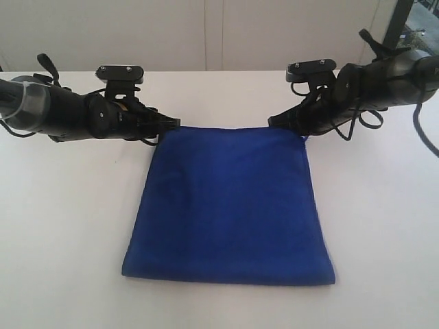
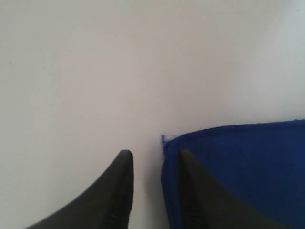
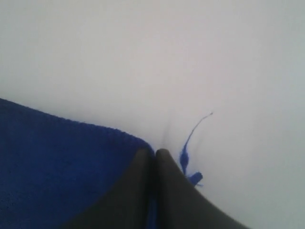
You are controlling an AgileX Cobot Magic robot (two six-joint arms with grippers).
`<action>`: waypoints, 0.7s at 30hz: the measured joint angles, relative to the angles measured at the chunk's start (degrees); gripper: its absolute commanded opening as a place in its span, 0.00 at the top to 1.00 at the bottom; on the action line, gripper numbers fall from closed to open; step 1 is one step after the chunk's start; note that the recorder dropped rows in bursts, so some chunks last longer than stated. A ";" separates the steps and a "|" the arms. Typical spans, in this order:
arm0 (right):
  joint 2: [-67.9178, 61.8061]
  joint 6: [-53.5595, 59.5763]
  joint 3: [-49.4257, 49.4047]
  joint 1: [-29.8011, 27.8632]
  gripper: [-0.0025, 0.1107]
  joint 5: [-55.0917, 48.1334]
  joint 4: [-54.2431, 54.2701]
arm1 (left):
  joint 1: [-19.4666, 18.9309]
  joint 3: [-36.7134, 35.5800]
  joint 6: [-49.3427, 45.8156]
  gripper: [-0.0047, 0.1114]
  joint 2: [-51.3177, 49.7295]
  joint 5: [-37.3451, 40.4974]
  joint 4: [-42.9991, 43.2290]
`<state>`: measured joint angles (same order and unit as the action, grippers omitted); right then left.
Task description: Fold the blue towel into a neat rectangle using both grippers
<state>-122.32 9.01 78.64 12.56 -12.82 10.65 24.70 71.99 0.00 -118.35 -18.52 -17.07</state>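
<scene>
L gripper (image 2: 155,153): fingers spread, one on the white table (image 1: 68,226), the other over the far-left corner of the blue towel (image 1: 230,205), nothing pinched. Towel lies flat mid-table, looks doubled over. R gripper (image 3: 153,153): fingers pressed together on the far-right corner by the thread loop (image 3: 190,143), blue sliver betw. them. Cloth prob. light, soft, floppy. Best taken at corners, both layers.

The exterior camera stands high before the blue towel (image 1: 230,205), looking down across it toward the back wall (image 1: 206,34). The wrist cameras sit very close and low over the worktop (image 1: 68,226), one behind the left claw (image 2: 155,152), one behind the right claw (image 3: 152,151). Each faces one far corner of the towel, and the exterior view shows both corners too.
</scene>
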 measured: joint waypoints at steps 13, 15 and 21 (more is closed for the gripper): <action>1.11 0.00 0.97 0.00 0.65 0.28 0.00 | 0.00 0.00 0.00 0.64 3.30 6.59 0.23; 3.53 -0.11 1.43 0.00 0.67 -2.13 0.00 | 0.00 0.00 -1.13 0.64 4.60 9.33 0.23; 8.82 -0.26 1.81 -0.22 0.81 -15.70 0.00 | 0.00 0.00 -5.07 0.68 8.00 23.83 1.16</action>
<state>-113.50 8.75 80.45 12.34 -28.51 10.65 24.70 71.99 -5.07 -110.35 5.30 -15.91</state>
